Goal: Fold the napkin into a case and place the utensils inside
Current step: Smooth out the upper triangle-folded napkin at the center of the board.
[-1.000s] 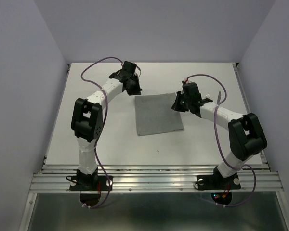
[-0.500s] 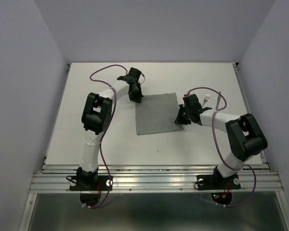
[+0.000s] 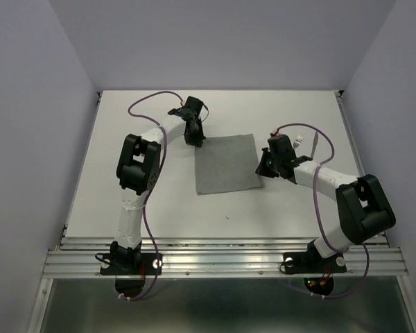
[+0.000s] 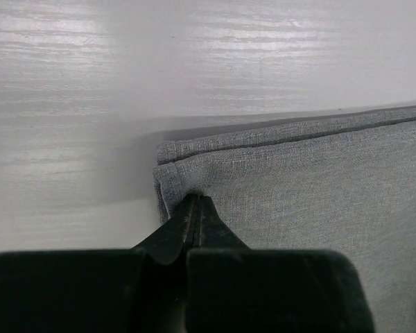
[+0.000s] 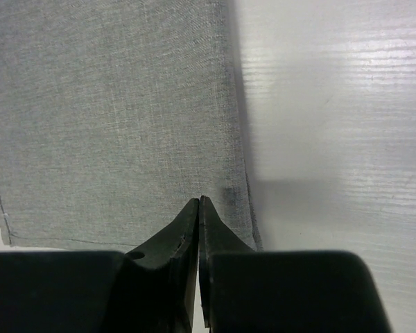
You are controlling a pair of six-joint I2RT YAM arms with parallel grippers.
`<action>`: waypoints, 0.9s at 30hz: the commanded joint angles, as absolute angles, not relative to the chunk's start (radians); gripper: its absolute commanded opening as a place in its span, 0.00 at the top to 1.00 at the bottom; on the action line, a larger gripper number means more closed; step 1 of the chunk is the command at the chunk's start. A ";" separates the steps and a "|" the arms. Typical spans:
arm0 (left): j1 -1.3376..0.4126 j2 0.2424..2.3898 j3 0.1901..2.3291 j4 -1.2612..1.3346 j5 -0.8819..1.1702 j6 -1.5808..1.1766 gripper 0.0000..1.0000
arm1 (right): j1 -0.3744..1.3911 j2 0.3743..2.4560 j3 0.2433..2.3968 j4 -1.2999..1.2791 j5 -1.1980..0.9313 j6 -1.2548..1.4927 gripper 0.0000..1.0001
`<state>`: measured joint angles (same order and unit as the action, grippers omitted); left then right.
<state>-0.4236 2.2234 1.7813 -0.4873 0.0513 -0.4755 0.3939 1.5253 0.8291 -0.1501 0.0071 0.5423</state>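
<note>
The grey napkin (image 3: 225,163) lies flat and folded in layers on the white table. My left gripper (image 3: 197,141) is at its far left corner, shut, with the cloth (image 4: 298,180) puckered between the tips (image 4: 196,200). My right gripper (image 3: 263,169) is at the napkin's right edge near the near right corner, shut, its tips (image 5: 198,201) pressed onto the cloth (image 5: 111,104). The fork and knife are in view at the right.
The white table (image 3: 152,201) has a raised rim at left and right and a metal rail (image 3: 222,253) along the near edge. Purple cables (image 3: 149,103) loop above both arms. Grey walls enclose the back and both sides.
My left gripper came down onto the napkin's far left corner. My right gripper slid from the far right corner along the right edge toward the near corner. The napkin stayed flat.
</note>
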 commanded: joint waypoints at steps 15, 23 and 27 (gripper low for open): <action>-0.380 2.192 1.845 -0.508 0.020 -0.471 1.00 | 0.408 1.658 0.736 -0.081 0.009 0.555 0.94; -0.367 2.256 1.824 -0.471 0.046 -0.480 1.00 | 0.408 1.669 0.723 -0.084 0.012 0.546 0.94; -0.365 2.246 1.816 -0.491 0.045 -0.480 1.00 | 0.408 1.652 0.736 -0.103 0.015 0.545 0.94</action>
